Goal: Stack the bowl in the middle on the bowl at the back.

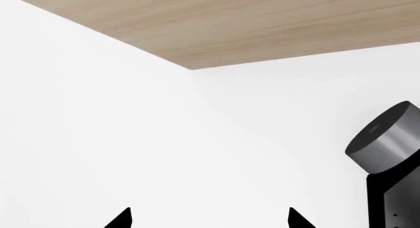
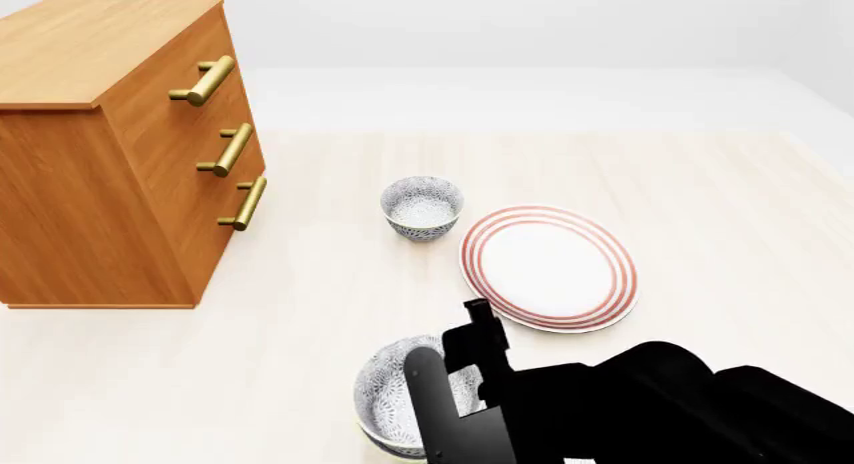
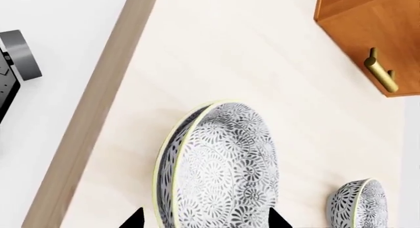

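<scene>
The bowl in the middle (image 2: 387, 389) is a blue-grey speckled bowl near the table's front edge, partly hidden by my right arm (image 2: 641, 404). In the right wrist view this bowl (image 3: 220, 164) fills the space ahead of my right gripper (image 3: 206, 219). The gripper is open, with one fingertip (image 3: 135, 219) on each side of the bowl and a small gap at the rim side. The bowl at the back (image 2: 422, 206) is under the middle bowl; another bowl stands alone further in, also seen as the small bowl (image 3: 357, 204). My left gripper (image 1: 208, 219) is open and empty, off the table.
A wooden dresser (image 2: 107, 154) with brass handles stands at the left. A red-ringed white plate (image 2: 550, 266) lies to the right, between the near bowls and the far one. The table's front edge (image 3: 92, 120) runs close to the near bowl. A grey cylindrical robot part (image 1: 384, 139) shows beside the left gripper.
</scene>
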Controlling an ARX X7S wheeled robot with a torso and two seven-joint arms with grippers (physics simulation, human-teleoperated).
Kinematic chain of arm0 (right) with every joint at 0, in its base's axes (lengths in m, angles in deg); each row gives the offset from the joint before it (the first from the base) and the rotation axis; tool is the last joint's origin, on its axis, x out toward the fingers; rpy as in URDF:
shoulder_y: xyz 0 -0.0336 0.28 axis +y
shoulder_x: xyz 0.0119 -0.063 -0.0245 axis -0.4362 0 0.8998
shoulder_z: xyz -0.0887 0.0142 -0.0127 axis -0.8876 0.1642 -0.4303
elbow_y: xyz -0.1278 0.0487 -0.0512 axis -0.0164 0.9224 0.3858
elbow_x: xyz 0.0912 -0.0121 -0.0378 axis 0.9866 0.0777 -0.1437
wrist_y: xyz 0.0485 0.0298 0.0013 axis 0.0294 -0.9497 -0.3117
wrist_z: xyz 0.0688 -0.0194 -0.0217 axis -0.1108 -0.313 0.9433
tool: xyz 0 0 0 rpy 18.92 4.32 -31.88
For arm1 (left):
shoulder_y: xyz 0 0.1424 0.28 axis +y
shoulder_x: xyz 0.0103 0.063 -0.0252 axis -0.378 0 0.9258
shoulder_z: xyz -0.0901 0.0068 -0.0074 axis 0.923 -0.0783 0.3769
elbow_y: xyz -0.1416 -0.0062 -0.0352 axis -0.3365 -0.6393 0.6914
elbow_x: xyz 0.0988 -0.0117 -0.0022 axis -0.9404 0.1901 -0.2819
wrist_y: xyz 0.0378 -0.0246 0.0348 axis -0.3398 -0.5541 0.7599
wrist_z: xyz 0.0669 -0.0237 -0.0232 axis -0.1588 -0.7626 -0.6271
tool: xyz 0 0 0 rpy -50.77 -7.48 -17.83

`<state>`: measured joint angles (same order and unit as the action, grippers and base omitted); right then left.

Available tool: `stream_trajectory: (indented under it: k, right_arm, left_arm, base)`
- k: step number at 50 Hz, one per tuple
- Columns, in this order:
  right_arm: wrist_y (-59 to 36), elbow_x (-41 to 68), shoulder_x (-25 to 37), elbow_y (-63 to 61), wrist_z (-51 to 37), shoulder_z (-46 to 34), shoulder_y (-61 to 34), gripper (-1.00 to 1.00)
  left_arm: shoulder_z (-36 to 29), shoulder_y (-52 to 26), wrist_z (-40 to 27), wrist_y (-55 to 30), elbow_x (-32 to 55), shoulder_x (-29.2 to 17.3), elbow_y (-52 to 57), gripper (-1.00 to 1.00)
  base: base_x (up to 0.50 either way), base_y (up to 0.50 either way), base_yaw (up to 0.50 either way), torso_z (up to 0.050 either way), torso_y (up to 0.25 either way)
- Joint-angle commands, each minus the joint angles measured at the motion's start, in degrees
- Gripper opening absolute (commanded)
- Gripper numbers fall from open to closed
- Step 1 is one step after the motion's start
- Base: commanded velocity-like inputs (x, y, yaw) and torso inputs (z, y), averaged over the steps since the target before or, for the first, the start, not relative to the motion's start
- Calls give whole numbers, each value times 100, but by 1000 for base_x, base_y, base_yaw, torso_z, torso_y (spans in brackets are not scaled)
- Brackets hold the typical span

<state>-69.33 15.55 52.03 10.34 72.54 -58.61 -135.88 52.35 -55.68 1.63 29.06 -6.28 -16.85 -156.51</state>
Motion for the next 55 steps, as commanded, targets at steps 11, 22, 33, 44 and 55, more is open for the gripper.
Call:
stream_trajectory:
  k: [11,22,33,44,55]
  right_arm:
    - [-230,91,51,-226,101,126,-197,100]
    - [-1079,496,324,-854,700,779,-1227,100]
    - [-2073,827,643,-1489,539,1313,-1258,100]
    - [-2574,1897,1476,-1702,-575,1890,-1300,100]
    - [-2312,4331,2468,-1495,-3073,3634,-239,100]
  left_arm:
    - [-24,0,-24,3,-3,-3,0,100]
    - [-99,-1,-81,-3,-11,-11,0,100]
    - [-240,-3,-110,-10,-17,-26,0,100]
    - [-257,0,-113,12,-1,-28,0,100]
    - [-267,5,-137,54,-2,-29,0,100]
  base:
    - [0,0,0,0,0]
    - [0,0,0,0,0]
    - [0,0,0,0,0]
    - [0,0,0,0,0]
    - [0,0,0,0,0]
